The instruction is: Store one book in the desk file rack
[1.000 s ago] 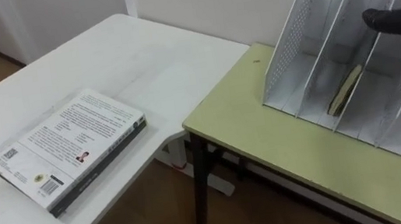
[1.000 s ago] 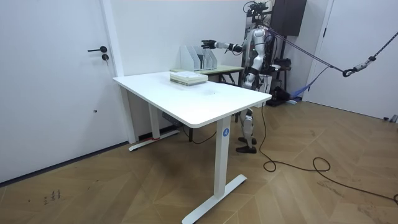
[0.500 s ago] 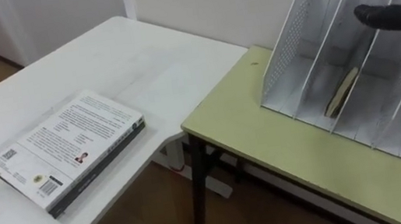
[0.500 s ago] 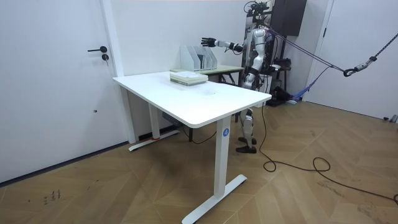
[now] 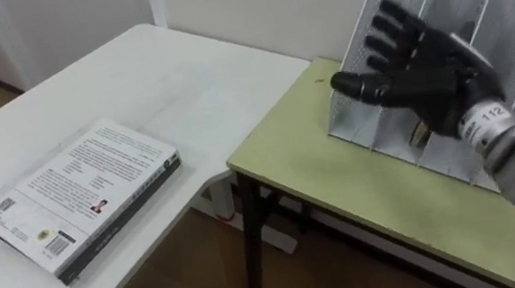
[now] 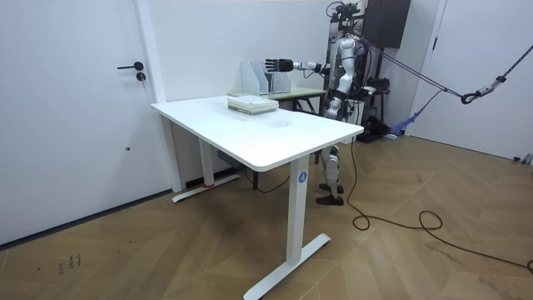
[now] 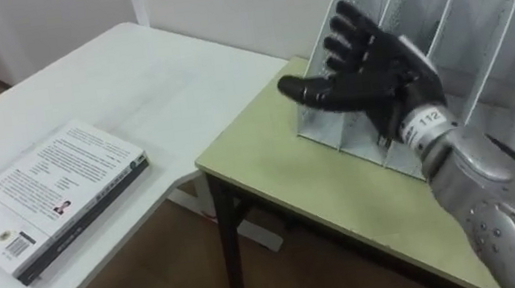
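Office-type room, sparsely furnished: one large white counter (image 6: pixel 275 137) on white column legs with flat feet, and one smaller yellow-green counter (image 5: pixel 344 187) on black legs just beside it, along the wall. Desk goods: a white perforated file rack (image 5: pixel 512 12) with upright dividers on the green counter, and books (image 5: pixel 83 194) stacked flat on the white one. Fittings: plain white walls, white door (image 6: pixel 75 125) with black lever handle (image 6: pixel 132 67), herringbone wood floor (image 6: pixel 400 267).
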Robot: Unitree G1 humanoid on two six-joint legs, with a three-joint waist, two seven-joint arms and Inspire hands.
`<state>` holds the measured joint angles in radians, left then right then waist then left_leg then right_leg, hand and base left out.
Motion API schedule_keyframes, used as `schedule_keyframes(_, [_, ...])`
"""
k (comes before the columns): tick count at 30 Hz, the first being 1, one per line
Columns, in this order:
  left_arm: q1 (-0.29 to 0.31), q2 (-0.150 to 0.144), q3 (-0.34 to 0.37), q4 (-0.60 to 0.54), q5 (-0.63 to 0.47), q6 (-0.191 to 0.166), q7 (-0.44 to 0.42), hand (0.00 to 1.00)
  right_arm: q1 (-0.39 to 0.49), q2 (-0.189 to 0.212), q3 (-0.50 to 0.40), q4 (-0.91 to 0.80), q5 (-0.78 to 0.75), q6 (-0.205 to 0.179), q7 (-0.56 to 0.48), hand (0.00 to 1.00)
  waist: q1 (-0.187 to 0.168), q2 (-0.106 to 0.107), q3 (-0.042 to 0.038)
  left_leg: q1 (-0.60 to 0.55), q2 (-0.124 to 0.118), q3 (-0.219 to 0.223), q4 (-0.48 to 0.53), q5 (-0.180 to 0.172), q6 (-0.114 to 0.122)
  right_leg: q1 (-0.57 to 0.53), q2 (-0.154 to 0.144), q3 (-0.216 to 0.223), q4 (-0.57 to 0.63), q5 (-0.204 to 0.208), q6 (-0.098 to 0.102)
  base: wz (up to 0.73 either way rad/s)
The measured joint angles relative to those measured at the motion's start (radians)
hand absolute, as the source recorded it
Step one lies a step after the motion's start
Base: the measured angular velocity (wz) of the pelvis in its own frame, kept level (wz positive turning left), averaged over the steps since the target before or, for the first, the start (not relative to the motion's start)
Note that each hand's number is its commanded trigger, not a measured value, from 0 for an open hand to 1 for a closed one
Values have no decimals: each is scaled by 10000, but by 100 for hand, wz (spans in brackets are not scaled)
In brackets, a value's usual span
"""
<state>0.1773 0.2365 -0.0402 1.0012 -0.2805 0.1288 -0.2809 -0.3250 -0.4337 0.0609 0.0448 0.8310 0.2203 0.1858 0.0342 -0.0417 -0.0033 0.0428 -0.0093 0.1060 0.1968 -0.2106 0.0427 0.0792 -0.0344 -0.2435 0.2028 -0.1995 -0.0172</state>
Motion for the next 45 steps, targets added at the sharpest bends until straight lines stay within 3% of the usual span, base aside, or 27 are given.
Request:
schedule_keyframes(3, [-70,56,14,16,84,0,-184,0,-8,-1,191,-657,231,-72,1332,0,59,-33,-64,16,20,42,7,12,-19,-10,12,-28,-2,0,0,0])
schedule_keyframes(7, [-138,257,-188,38,78,34,-300,0,222,-4,1311,-689,158,-95,2913,0,279,-209,-124,102,39,37,27,18,-32,74,29,-17,-42,3,-5,0])
schedule_keyframes(10, [-470,268,-180,316,68,45,-380,0,699,9,2051,-602,-575,147,4248,0,608,-267,-4,70,32,6,32,16,-31,84,19,-34,-80,18,-20,2])
schedule_keyframes(13, [-836,279,-311,630,-62,186,-549,0,1287,2,2893,-57,-1619,307,5329,0,1049,-307,12,1,37,-20,92,6,-17,101,24,-46,-160,91,-13,3])
schedule_keyframes(16, [-998,300,-603,704,-237,237,-643,0,1815,93,3586,743,-2624,447,5968,0,1183,-230,66,-47,32,-22,104,-6,0,78,15,-25,-144,99,-2,0])
schedule_keyframes(19, [-1085,288,-602,824,-279,255,-680,0,2500,340,3584,1671,-3511,502,6239,0,1213,-152,70,-111,21,-64,120,-11,8,49,10,-62,-145,101,0,3])
schedule_keyframes(23, [-1029,142,-592,858,-561,203,-398,0,3419,866,3328,4192,-5141,581,6005,0,1043,-44,67,-144,0,-123,123,-11,8,42,7,-53,-161,101,0,4])
schedule_keyframes(26, [-844,-41,-512,862,-803,20,-107,0,4026,1213,2549,6160,-5831,466,5206,0,1030,50,25,-146,-14,-77,71,-9,12,15,1,-50,-170,99,3,-3])
schedule_keyframes(31, [-445,-268,-169,984,-760,-488,165,0,4260,1673,998,9145,-6185,-444,3150,0,516,185,-1,-125,-14,-101,81,-7,9,70,3,-80,-184,98,5,3])
schedule_keyframes(37, [-243,-489,378,1010,-317,-657,376,0,4422,2071,-106,10793,-6280,-1123,1558,0,226,256,52,21,-31,-136,83,-10,13,198,23,-9,-206,97,4,-1])
schedule_keyframes(40, [-187,-494,388,1011,80,-661,487,0,4373,2110,-260,11245,-6228,-1468,1024,0,140,319,33,41,-58,-160,92,-6,18,302,63,-9,-363,102,14,1])
schedule_keyframes(45, [-109,-562,409,969,384,-729,805,0,4266,2291,-390,11731,-6038,-1703,376,0,-51,388,23,240,-72,-247,36,-8,12,490,43,-18,-527,88,23,5])
